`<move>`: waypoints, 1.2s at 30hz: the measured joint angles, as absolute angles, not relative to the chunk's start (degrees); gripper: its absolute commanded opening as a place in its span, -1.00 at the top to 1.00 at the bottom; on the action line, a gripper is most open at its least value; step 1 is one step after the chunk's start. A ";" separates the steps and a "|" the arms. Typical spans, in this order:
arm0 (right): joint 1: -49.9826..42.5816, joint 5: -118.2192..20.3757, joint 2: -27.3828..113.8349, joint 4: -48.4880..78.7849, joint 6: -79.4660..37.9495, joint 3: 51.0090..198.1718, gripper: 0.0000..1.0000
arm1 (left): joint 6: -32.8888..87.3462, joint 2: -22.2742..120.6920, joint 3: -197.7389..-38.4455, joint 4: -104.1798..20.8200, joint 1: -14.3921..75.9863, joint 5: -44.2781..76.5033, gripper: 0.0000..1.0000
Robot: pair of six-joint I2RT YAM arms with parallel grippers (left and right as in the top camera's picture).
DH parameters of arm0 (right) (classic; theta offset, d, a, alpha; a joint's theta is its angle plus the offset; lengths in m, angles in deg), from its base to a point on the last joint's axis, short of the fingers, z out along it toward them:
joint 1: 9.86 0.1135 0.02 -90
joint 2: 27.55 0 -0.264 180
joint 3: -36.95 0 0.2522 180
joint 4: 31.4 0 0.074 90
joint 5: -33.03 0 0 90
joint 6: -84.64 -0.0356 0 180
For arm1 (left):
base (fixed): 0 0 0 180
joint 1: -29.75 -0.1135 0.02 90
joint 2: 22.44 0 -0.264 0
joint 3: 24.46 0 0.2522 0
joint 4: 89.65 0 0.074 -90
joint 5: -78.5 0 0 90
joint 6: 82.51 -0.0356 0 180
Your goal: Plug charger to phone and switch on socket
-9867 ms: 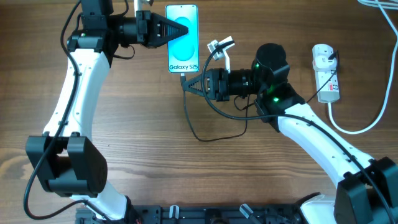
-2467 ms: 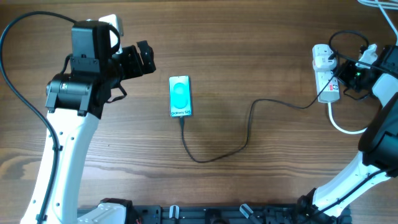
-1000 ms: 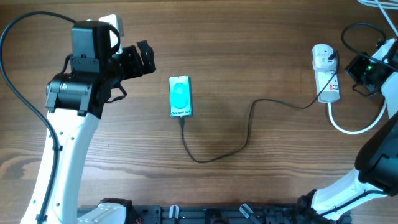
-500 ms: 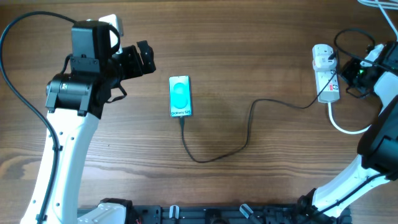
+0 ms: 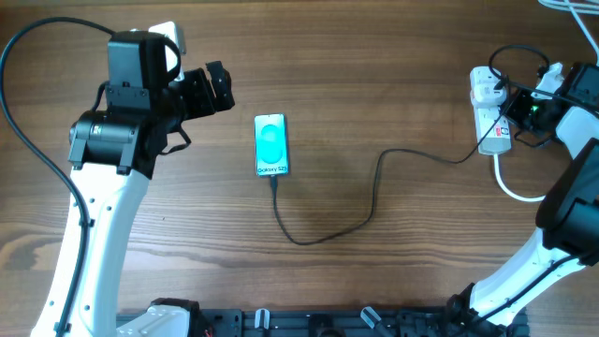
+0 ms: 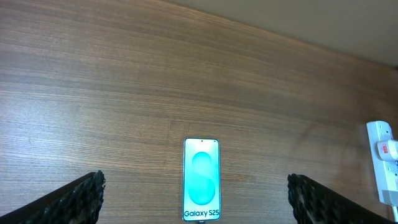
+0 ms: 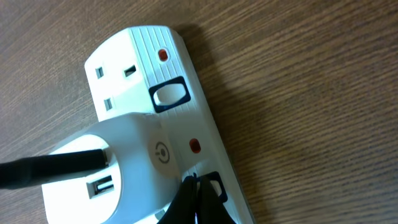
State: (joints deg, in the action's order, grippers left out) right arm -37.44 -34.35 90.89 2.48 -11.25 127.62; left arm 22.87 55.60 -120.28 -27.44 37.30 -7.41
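The phone (image 5: pixel 270 145) lies flat mid-table, cyan screen up, and shows low in the left wrist view (image 6: pixel 201 180). The black charger cable (image 5: pixel 372 197) runs from its lower end in a loop to the white socket (image 5: pixel 489 114) at the far right. My left gripper (image 5: pixel 223 86) hangs open, up and left of the phone, with nothing between its fingers (image 6: pixel 196 182). My right gripper (image 5: pixel 510 108) is shut, its tips (image 7: pixel 198 186) touching the lower rocker switch (image 7: pixel 216 185) of the socket (image 7: pixel 180 118). A white adapter (image 7: pixel 124 155) sits plugged in, the cable (image 7: pixel 43 169) leaving it.
The socket's white cord (image 5: pixel 533 192) curves off to the right edge. A second rocker switch (image 7: pixel 169 94) and two red marks sit on the strip. Bare wood table (image 5: pixel 393 65) surrounds the phone.
My right gripper has swung left from beyond the socket onto its switch side. The left arm, phone and cable have not moved in the last moments.
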 measured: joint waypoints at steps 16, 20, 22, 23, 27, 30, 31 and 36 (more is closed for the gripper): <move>-36.10 -37.72 90.47 7.77 -10.25 129.19 0.91 | 22.87 55.60 -120.30 -27.46 37.30 -7.43 -1.00; -36.15 -37.52 88.35 14.00 -10.68 129.54 0.90 | 22.87 55.60 -120.28 -27.44 37.30 -7.43 -1.00; -36.15 -37.52 84.96 16.65 -10.73 129.50 0.90 | 22.87 55.60 -120.28 -27.44 37.30 -7.43 -1.00; -36.15 -37.50 82.16 17.50 -10.88 129.50 0.89 | 22.87 55.60 -120.28 -27.44 37.30 -7.43 -1.00; -36.19 -35.69 69.66 20.62 -11.12 129.52 0.86 | 22.87 55.60 -120.28 -27.44 37.30 -7.43 -1.00; -36.19 -32.04 60.81 22.79 -10.57 129.52 0.83 | 22.87 55.60 -120.28 -27.46 37.30 -7.43 -1.00; -36.13 -30.20 57.40 24.38 -9.59 129.52 0.82 | 22.87 55.60 -120.28 -27.44 37.30 -7.43 -1.00; -31.89 -28.06 44.75 31.92 -3.49 129.52 0.74 | 22.87 55.60 -120.28 -27.44 37.30 -7.41 -1.00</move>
State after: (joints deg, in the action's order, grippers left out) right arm -31.89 -28.06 44.75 31.92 -3.49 129.52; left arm 22.87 55.60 -120.28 -27.44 37.30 -7.41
